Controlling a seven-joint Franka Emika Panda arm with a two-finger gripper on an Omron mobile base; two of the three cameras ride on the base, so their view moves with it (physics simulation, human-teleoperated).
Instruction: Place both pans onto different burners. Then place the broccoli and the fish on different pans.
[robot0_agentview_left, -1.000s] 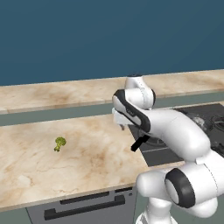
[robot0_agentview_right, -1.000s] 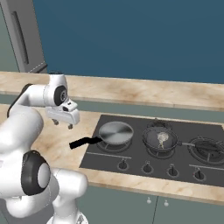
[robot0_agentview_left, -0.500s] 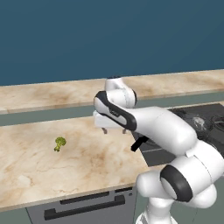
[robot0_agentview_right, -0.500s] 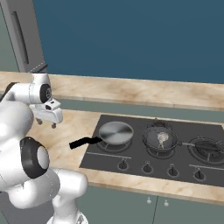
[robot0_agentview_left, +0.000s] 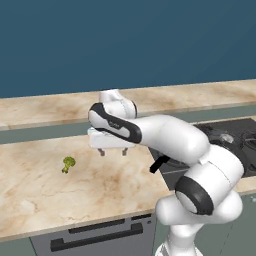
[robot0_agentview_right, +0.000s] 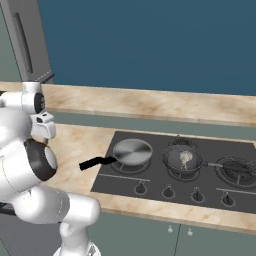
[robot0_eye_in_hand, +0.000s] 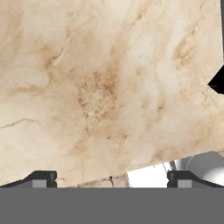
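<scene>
Marble-beige tabletop (robot0_agentview_left: 40, 195) carries the broccoli (robot0_agentview_left: 68, 163), lying left of the tool (robot0_agentview_left: 113, 151), which hangs above it, jaws spread wide and empty. One silver pan (robot0_agentview_right: 132, 151) and a second pan (robot0_agentview_right: 184, 159) holding the fish (robot0_agentview_right: 186, 158) sit on neighbouring burners.

Kitchen setting. A flat dark blue wall (robot0_agentview_left: 125, 40) rises behind a raised marble ledge (robot0_agentview_left: 200, 95). Below it runs a beige, brown-veined marble counter (robot0_agentview_left: 75, 185). Grey-green cabinet fronts (robot0_agentview_right: 200, 240) sit under the counter, with a dark-handled grey drawer (robot0_agentview_left: 95, 235). A tall grey refrigerator (robot0_agentview_right: 27, 42) stands at the far left. Lighting is even.
</scene>
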